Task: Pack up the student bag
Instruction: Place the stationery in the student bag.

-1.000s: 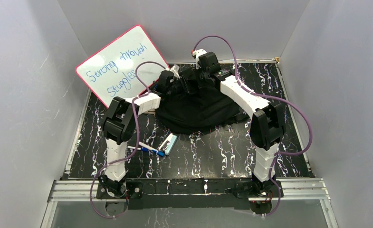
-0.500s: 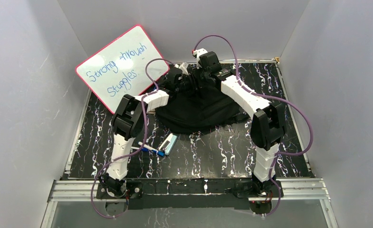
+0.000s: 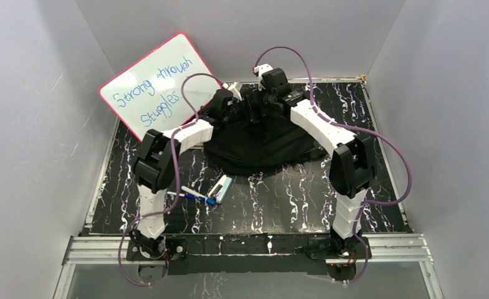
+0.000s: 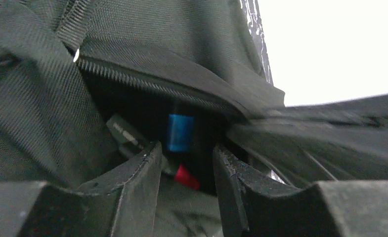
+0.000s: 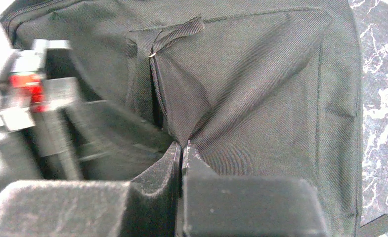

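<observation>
Black fabric student bag (image 3: pixel 260 146) lies slumped on the marbled worktop (image 3: pixel 279 205), toward 12 o'clock from centre, with both arms reaching onto its 12 o'clock end. A pink-framed whiteboard (image 3: pixel 157 87) leans at 10 o'clock. Pens (image 3: pixel 197 195) and a pale blue oblong item (image 3: pixel 220 187) lie at the bag's 7 o'clock, apart from it. Left wrist: left claw (image 4: pixel 187 154) has its jaws apart at the unzipped mouth, just below the zipper (image 4: pixel 152 85), gripping nothing. A blue-capped item (image 4: pixel 180 132) and a red bit (image 4: pixel 186 177) show inside the opening. Right wrist: right claw (image 5: pixel 182 148) has its jaws together, clamped on a pinched fold of bag fabric. The left claw shows blurred at 9 o'clock.
</observation>
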